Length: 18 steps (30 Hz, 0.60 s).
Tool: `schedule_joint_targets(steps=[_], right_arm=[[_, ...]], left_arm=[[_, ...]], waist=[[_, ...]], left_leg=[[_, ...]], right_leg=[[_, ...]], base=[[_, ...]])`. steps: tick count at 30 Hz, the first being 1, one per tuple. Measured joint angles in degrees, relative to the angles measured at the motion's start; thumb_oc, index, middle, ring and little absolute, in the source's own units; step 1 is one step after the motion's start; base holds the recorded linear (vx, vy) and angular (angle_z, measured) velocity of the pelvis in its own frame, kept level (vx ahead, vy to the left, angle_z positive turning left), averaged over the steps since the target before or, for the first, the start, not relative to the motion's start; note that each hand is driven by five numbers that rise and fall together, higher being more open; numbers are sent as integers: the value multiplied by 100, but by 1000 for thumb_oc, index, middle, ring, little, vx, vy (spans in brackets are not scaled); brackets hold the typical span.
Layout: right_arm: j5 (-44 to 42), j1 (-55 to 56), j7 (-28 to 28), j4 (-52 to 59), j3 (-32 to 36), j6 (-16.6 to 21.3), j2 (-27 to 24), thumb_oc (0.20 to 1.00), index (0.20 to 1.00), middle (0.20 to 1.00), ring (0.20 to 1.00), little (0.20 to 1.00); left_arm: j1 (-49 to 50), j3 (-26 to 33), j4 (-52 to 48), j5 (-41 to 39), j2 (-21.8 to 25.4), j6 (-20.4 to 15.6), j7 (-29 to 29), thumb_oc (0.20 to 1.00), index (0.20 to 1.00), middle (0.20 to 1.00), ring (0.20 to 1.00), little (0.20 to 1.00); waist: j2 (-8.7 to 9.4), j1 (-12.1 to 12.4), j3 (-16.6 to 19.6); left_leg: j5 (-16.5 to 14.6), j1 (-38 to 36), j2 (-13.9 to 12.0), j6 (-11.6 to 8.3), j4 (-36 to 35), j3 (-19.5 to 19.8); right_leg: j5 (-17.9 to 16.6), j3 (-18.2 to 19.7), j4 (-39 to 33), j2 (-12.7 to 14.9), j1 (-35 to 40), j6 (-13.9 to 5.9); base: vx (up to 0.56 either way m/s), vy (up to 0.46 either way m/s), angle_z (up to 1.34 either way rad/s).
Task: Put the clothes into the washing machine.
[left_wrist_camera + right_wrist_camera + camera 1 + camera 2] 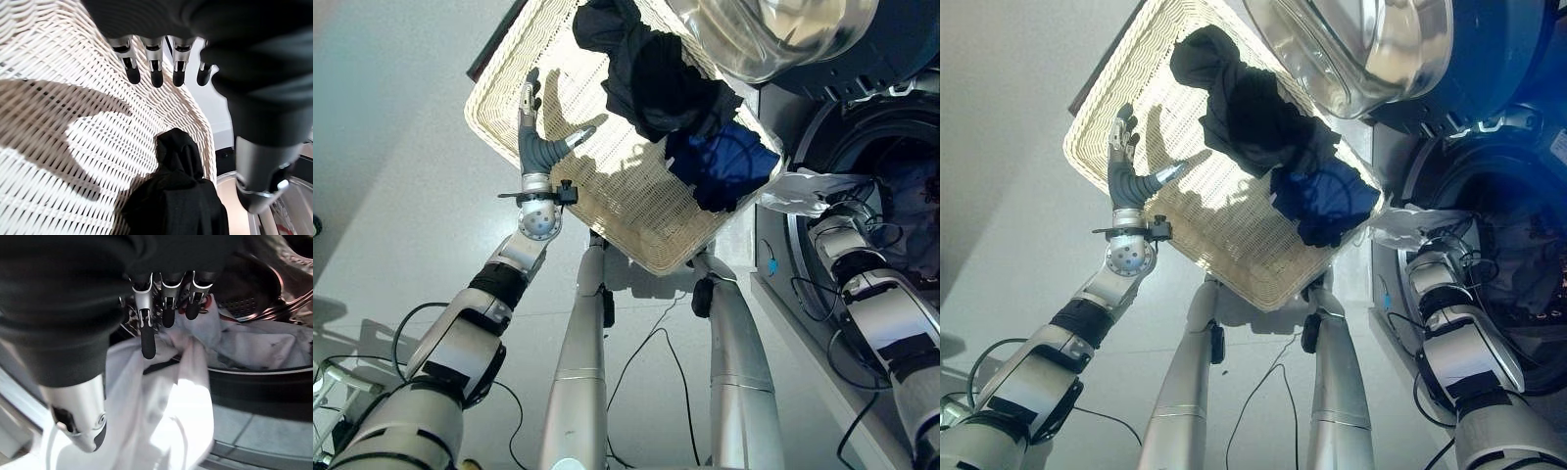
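Note:
A white wicker basket (494,113) stands before me with a heap of black clothes (651,78) and a blue garment (724,162) at its right side. My left hand (540,147) hovers over the basket's bare left part with straight fingers (156,68), apart from the black clothes (181,196). At the washing machine's round opening (891,186) on the right, my right hand (146,333) has its fingers open over a white cloth (186,411). That cloth (803,191) drapes over the opening's rim. Light laundry lies inside the drum (1528,245).
The machine's glass door (773,34) hangs open above the basket's right corner. Grey floor lies to the left of the basket. The machine's front panel runs along the right edge.

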<state>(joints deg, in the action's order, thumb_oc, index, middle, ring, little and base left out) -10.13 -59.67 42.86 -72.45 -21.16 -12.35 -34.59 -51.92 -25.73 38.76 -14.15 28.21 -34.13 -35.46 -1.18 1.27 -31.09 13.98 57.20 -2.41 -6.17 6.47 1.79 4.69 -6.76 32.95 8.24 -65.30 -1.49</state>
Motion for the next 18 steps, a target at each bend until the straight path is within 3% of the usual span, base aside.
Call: schedule_joint_targets(steps=[12, 18], right_arm=[[1036, -87, -918, -261, -589, -318, -147, 1000, 1000, 1000, 1000, 1000], [1313, -98, -1093, -288, -726, -390, -197, 1000, 1000, 1000, 1000, 1000]], left_arm=[[-2, 0, -404, 117, 10, -51, 9, 1000, 1000, 1000, 1000, 1000], [-31, -5, -599, 218, -1, -17, 7, 1000, 1000, 1000, 1000, 1000]], waist=[[-52, 111, 5], [-52, 112, 5]], left_leg=[[15, 53, 8, -19, 16, 38], [17, 55, 9, -22, 19, 40]], right_leg=[[60, -10, 114, 10, -74, 19], [60, -11, 118, 11, -75, 19]], base=[[4, -4, 1], [0, 0, 0]])
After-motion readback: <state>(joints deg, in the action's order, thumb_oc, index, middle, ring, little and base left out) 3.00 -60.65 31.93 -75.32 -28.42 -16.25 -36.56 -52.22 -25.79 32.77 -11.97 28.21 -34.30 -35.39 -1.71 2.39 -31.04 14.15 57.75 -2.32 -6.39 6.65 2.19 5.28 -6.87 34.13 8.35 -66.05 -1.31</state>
